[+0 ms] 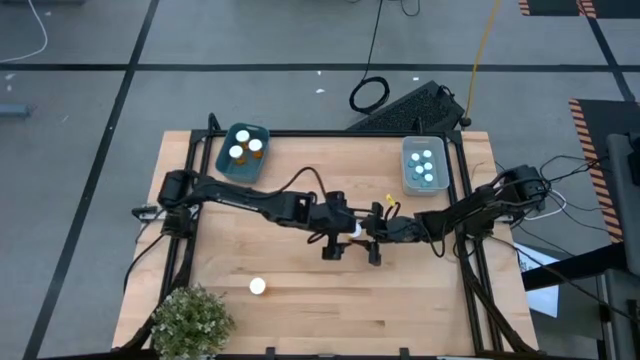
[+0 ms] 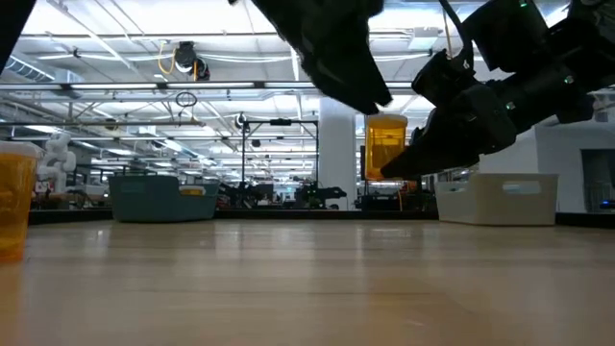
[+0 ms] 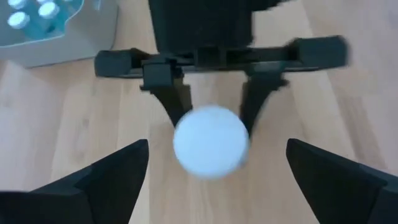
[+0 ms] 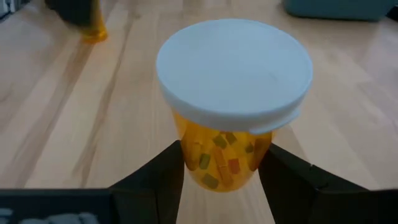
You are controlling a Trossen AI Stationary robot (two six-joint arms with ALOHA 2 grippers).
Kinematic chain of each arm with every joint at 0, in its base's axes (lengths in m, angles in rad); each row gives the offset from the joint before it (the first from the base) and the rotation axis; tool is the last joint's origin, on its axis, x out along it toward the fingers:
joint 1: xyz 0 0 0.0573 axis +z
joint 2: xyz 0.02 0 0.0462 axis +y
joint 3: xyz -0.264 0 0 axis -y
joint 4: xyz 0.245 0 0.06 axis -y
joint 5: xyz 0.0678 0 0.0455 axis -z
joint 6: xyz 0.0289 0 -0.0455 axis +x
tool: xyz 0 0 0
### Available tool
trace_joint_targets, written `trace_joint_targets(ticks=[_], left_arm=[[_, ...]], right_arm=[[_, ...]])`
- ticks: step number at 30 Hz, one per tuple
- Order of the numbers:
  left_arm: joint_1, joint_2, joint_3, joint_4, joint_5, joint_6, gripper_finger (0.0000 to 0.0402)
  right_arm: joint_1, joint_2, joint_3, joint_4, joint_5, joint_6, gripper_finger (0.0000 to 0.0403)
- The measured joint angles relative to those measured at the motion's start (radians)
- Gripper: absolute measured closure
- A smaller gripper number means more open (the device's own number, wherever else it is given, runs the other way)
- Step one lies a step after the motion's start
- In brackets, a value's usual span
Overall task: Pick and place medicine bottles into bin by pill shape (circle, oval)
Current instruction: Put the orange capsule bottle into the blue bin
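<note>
An orange medicine bottle with a white cap stands upright near the table's middle, with my right gripper shut on it. My left gripper is just left of it and open. In the left wrist view its two fingers stand wide on either side of the cap without touching. A second orange bottle stands on its base near the front edge. The teal bin at the far left holds orange bottles. The whitish bin at the far right holds pale blue ones. My right gripper pinches the bottle's orange body near its base, one finger on each side. The fingers come in about level from the table's right side. The bottle stays upright; in the low view its body appears lifted clear of the table.
A potted plant stands at the near left corner. A dark frame runs along the table's edges. Bare wood lies between the bins and in front of both grippers.
</note>
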Motion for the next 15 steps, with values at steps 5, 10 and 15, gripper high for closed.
trace_joint_targets(ticks=[5, 10, 15], left_arm=[[0.024, 0.045, 0.004, 0.024, 0.024, -0.004, 0.0035], [0.036, 0.067, 0.006, 0.057, 0.021, -0.014, 0.0066], [0.036, 0.075, 0.004, 0.052, 0.021, -0.009, 0.0109]], right_arm=[[-0.001, 0.000, 0.000, -0.001, 0.002, -0.005, 0.0225], [-0.002, 0.000, 0.000, 0.003, 0.002, -0.005, 0.0225], [-0.001, 0.000, 0.000, 0.007, 0.003, -0.002, 0.0225]])
